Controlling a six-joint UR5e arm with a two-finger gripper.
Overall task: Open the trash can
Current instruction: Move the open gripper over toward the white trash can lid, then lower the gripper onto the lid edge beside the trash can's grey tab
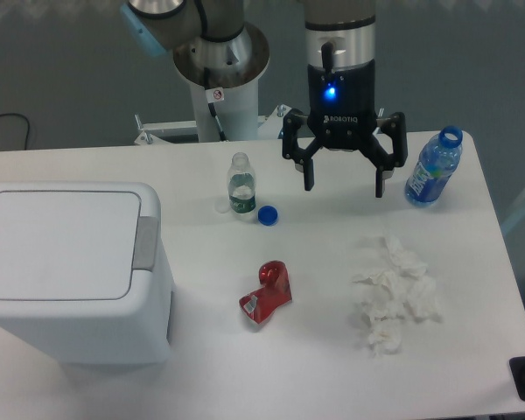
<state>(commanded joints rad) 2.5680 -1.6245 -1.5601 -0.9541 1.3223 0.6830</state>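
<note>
The tool hangs above the far middle of the desk, its two black fingers spread wide and pointing down, with nothing between them. A blue light glows on the black body above the fingers, and the silver wrist of the arm rises out of the top of the view.

Just to the tool's right in the picture stands a capped blue water bottle, upright near the desk's far right corner. To the left stands a small clear bottle with a green label, uncapped, and a blue cap lies on the desk just beside its base.

Nearer the camera, below the tool, a heap of crumpled white tissue lies on the right side of the desk. A crushed red can lies near the middle.

The trash can sits at the left edge of the desk, well apart from the tool. Its flat white lid is down, and the grey push tab is on the lid's right side.
</note>
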